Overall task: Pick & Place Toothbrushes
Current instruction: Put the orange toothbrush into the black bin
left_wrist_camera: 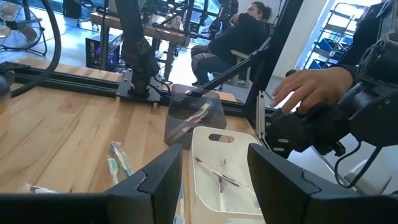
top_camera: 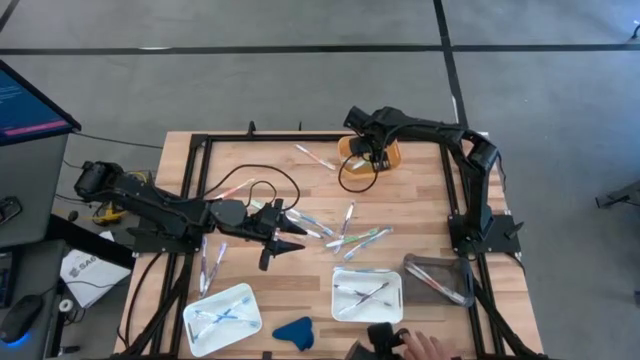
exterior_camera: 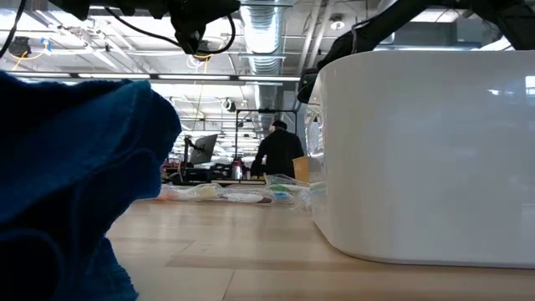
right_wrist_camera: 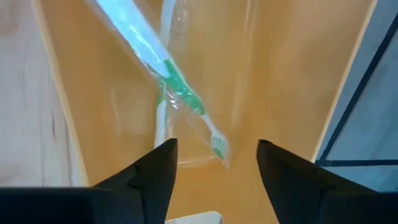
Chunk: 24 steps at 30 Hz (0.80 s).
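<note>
My right gripper (top_camera: 372, 155) hangs open over the orange tray (top_camera: 390, 157) at the table's far side, pointing steeply down. A clear-wrapped green-and-white toothbrush (right_wrist_camera: 168, 81) lies on the tray's floor (right_wrist_camera: 286, 93), just beyond the open fingers (right_wrist_camera: 163, 163), with nothing between them. More toothbrushes (top_camera: 345, 236) lie loose mid-table, some at the left (top_camera: 212, 262) and one at the far side (top_camera: 315, 157). My left gripper (top_camera: 285, 240) waits open above the table's middle, aimed level at a white tray (left_wrist_camera: 221, 177) that holds toothbrushes.
Two white trays (top_camera: 222, 318) (top_camera: 367, 292) with toothbrushes stand near the front edge, a clear bin (top_camera: 440, 278) to their right and a blue cloth lump (top_camera: 293, 330) between them. A person's hand (top_camera: 430, 347) reaches in at the front. A black cable (top_camera: 262, 187) loops mid-table.
</note>
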{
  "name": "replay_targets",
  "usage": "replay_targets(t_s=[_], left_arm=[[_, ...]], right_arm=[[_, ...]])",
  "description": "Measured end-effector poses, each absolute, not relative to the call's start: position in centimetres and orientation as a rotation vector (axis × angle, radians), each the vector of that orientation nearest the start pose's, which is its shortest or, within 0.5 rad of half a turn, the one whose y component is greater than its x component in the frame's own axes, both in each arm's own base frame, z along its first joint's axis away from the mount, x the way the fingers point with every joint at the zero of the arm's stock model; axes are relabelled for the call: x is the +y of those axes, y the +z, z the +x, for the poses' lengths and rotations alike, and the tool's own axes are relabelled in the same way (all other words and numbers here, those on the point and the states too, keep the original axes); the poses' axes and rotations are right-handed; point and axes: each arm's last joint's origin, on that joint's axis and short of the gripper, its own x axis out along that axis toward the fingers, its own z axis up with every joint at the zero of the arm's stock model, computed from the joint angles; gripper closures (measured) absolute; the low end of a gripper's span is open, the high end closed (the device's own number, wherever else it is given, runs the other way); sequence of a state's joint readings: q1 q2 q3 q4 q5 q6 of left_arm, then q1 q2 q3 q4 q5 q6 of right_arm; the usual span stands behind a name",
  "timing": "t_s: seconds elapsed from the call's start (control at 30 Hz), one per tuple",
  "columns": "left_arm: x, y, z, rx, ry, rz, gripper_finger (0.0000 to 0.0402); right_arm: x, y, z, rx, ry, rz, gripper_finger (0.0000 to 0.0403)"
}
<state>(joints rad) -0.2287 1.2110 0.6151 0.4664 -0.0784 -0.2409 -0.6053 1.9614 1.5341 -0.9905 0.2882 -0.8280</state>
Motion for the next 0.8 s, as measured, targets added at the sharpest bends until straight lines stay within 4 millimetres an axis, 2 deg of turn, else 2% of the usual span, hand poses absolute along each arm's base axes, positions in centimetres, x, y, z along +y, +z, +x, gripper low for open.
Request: replay_targets(t_s=[0.17, 0.33, 0.6, 0.8], left_arm=[[-5.6, 25.1, 25.3, 0.137, -0.135, -0.198, 0.0225], [-5.1, 25.1, 25.4, 0.13, -0.114, -0.197, 0.0225], [-4.0, 25.2, 25.6, 0.124, -0.076, -0.2, 0.0225], [-2.5, 25.3, 25.8, 0.103, -0.022, -0.159, 0.0225]], right_arm=[[-22.1, 20.9, 31.1, 1.633, -0.103, -0.424, 0.0185], [-21.3, 22.1, 30.7, 1.636, -0.123, -0.418, 0.0196], [-19.7, 25.5, 29.8, 1.553, -0.266, -0.325, 0.023], [-17.7, 28.7, 29.0, 1.401, -0.32, -0.206, 0.0267]])
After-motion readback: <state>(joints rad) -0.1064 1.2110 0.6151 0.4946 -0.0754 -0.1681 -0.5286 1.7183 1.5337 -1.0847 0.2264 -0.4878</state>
